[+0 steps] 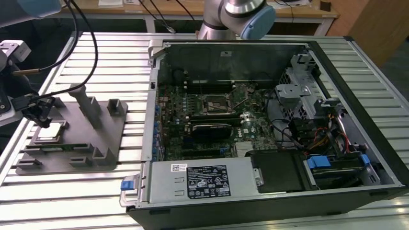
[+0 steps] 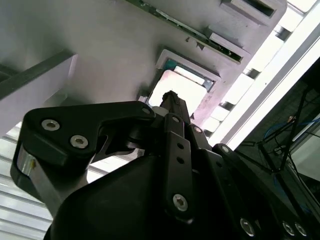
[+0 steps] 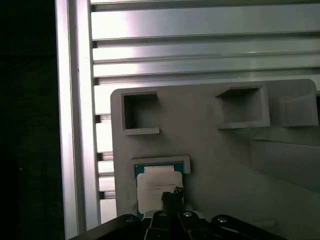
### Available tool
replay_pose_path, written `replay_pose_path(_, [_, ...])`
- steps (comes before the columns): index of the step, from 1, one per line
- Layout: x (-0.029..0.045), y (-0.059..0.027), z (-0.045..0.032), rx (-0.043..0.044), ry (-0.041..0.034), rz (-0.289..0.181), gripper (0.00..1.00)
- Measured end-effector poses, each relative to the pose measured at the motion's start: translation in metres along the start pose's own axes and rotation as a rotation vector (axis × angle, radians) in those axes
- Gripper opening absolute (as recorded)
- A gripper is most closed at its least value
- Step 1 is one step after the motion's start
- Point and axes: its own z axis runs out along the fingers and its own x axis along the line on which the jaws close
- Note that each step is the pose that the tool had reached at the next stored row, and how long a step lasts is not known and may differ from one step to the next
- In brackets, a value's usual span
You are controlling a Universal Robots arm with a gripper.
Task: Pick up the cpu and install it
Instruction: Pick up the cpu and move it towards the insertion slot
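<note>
Status: cpu [image 1: 51, 132] sits at the lower left of the exterior view, in a shallow pocket of the grey holder plate [image 1: 102, 143] on the slatted counter [image 1: 76, 191]. It is well apart from the open computer case [image 1: 357, 143] and its socket [image 1: 214, 103].

The tool [image 1: 39, 115] hangs right over the chip. In both wrist views its tip lies over the pale metal top. It is clenched shut with nothing in it; we cannot tell whether it touches yet.

Step in hand, as we read it, is the pick-up. To do it well we'd:
- stay centred on the chip and come straight down
- take it by opposite edges, clear of the pocket walls
- keep it level, with no twist

Orientation: the chip lies flat, metal top up. It is square, so there is no real long axis. Its edges run parallel to the pocket walls and to the plate's edges. We can't make out a corner mark.
</note>
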Motion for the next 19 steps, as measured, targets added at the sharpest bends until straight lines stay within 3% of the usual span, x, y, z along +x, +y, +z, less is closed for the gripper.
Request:
replay_pose_path(8, [0.0065, -0.0008, 0.0075, 0.0058, -0.0005, 0.000, 0.11])
replay_pose_path(19, [0.0073, -0.0013, 0.0158, 0.0108, -0.0007, 0.000, 0.11])
